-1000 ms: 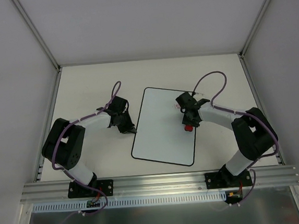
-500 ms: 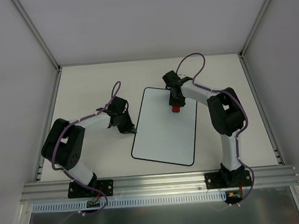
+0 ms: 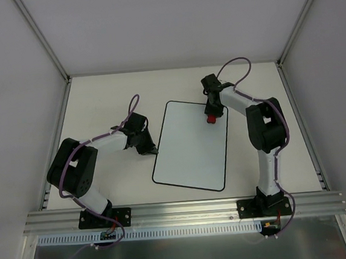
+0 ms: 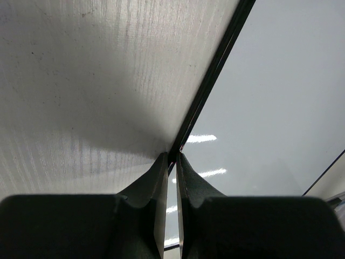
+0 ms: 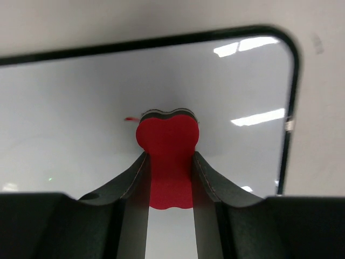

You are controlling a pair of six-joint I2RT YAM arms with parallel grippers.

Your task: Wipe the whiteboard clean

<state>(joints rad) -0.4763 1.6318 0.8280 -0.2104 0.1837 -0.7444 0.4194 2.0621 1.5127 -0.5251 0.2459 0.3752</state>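
The whiteboard [image 3: 190, 149] lies flat mid-table, white with a thin black border. My right gripper [image 3: 211, 117] is shut on a red eraser block [image 5: 168, 156] and presses it on the board near its far right corner. A small red mark [image 5: 130, 118] shows just left of the eraser's tip. The board's rounded corner [image 5: 288, 46] is close by in the right wrist view. My left gripper [image 3: 151, 148] is shut with its tips on the board's left black edge [image 4: 215, 67]; nothing shows between its fingers [image 4: 159, 172].
The pale tabletop [image 3: 104, 105] surrounds the board. Grey enclosure walls and aluminium posts [image 3: 44, 41] bound the workspace. A metal rail [image 3: 180, 210] runs along the near edge by the arm bases.
My right gripper swept the eraser from mid-right of the board up to its far edge, then right toward the far right corner. The left arm has not moved.
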